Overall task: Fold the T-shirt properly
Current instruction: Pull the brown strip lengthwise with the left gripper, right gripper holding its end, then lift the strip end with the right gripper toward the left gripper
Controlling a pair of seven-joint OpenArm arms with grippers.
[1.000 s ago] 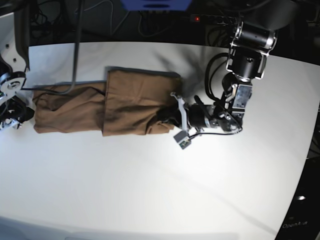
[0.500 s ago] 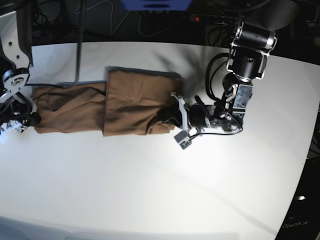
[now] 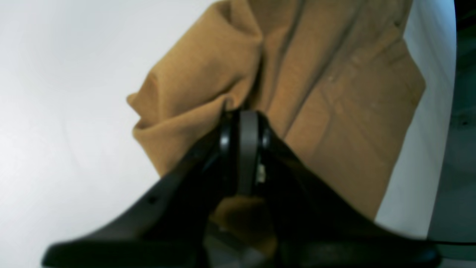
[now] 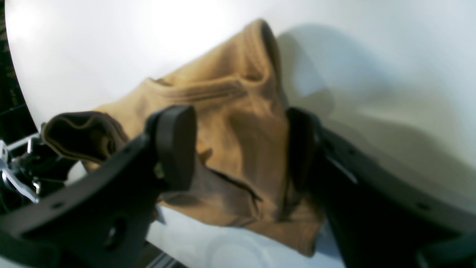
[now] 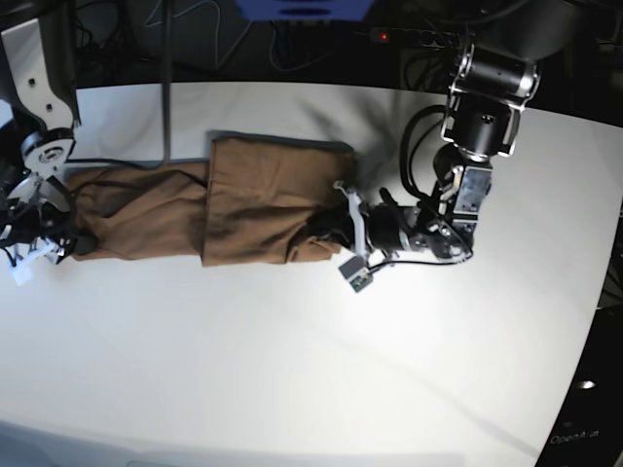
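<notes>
T-shirt (image 5: 209, 209) lies as a long band across the table (image 5: 292, 370), left gripper (image 3: 243, 111) pinched on its end fold, right gripper (image 4: 238, 149) w/ jaws wide astride the other end: risk is it closes on top layer only, fold skews

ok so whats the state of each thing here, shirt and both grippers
T-shirt: lying on the table, folded into a long narrow strip, one end doubled over.
left gripper: shut on the T-shirt's edge.
right gripper: open, its fingers either side of the T-shirt's other end, not clamped.
table: white, bearing the T-shirt.
</notes>
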